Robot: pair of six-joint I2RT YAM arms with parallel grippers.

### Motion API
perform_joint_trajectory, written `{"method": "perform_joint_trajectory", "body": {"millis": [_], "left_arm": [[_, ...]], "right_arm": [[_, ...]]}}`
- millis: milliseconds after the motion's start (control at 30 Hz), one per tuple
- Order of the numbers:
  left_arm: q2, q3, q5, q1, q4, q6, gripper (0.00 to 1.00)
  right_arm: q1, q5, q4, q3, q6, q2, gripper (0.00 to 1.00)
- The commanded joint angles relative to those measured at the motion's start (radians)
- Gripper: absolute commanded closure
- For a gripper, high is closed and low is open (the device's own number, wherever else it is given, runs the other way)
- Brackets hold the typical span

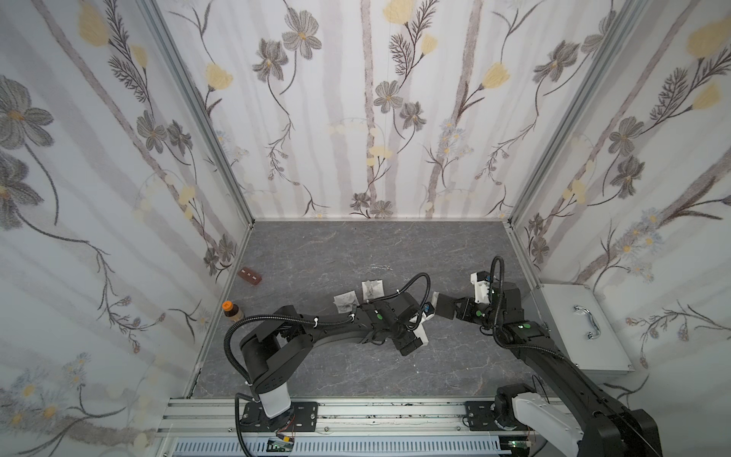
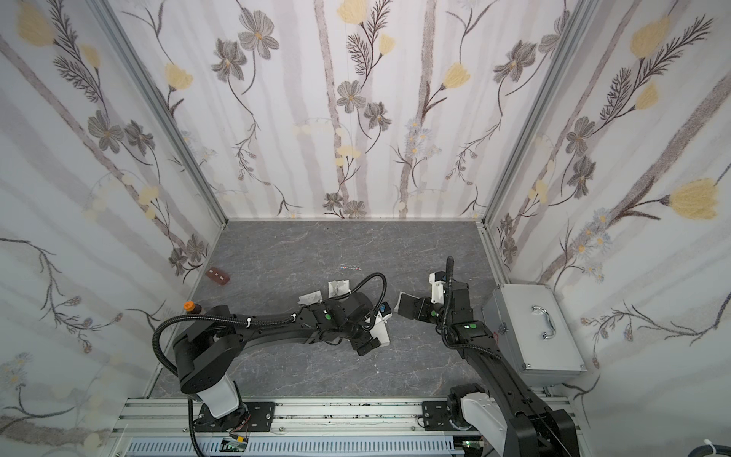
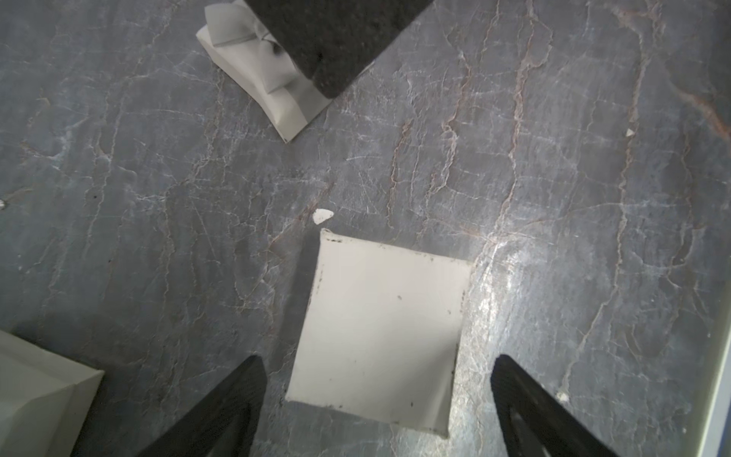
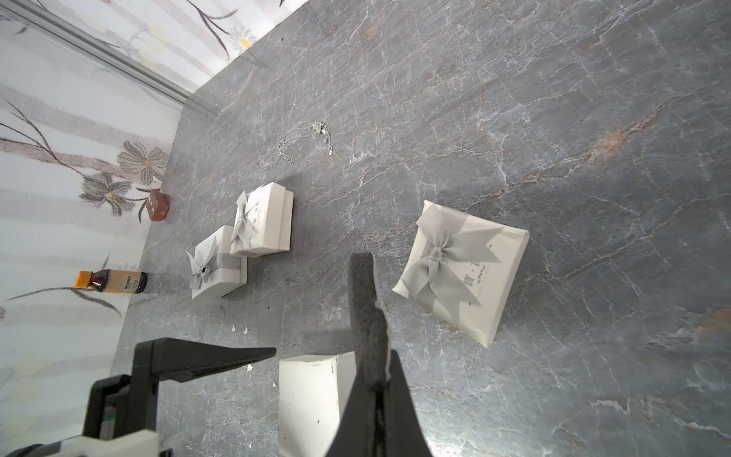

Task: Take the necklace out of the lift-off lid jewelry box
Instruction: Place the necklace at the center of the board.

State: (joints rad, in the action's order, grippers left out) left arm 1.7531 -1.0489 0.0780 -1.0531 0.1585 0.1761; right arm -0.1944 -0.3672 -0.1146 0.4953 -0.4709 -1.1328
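Lying loose, necklace (image 2: 350, 268) stretched side to side, left gripper (image 3: 375, 395) wide open, right gripper (image 4: 377, 389) clamping foam pad (image 4: 366, 308)

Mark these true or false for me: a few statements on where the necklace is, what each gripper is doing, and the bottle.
1. The necklace lies bare on the table, outside every box. True.
2. The right gripper is empty. False: it is shut on a dark foam pad.
3. The left gripper is open, with a white box lying untouched between its fingers. True.
4. The bottle has a blue cap. False: the cap is orange.
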Motion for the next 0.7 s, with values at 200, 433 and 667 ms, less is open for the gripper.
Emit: {"method": "perform_joint_trajectory", "body": {"millis": [200, 433, 667], "left_arm": [[0.063, -0.003, -0.077, -0.027, -0.089, 0.002, 0.10], [0.092, -0.013, -0.132, -0.033, -0.109, 0.008, 0.11], [0.099, -0.017, -0.155, -0.038, -0.122, 0.021, 0.12]], "right_arm": [[0.006, -0.017, 0.010, -0.015, -0.008, 0.015, 1.00], [0.014, -0.024, 0.013, -0.019, -0.003, 0.019, 1.00], [0.019, -0.030, 0.012, -0.027, 0.002, 0.024, 1.00]]}}
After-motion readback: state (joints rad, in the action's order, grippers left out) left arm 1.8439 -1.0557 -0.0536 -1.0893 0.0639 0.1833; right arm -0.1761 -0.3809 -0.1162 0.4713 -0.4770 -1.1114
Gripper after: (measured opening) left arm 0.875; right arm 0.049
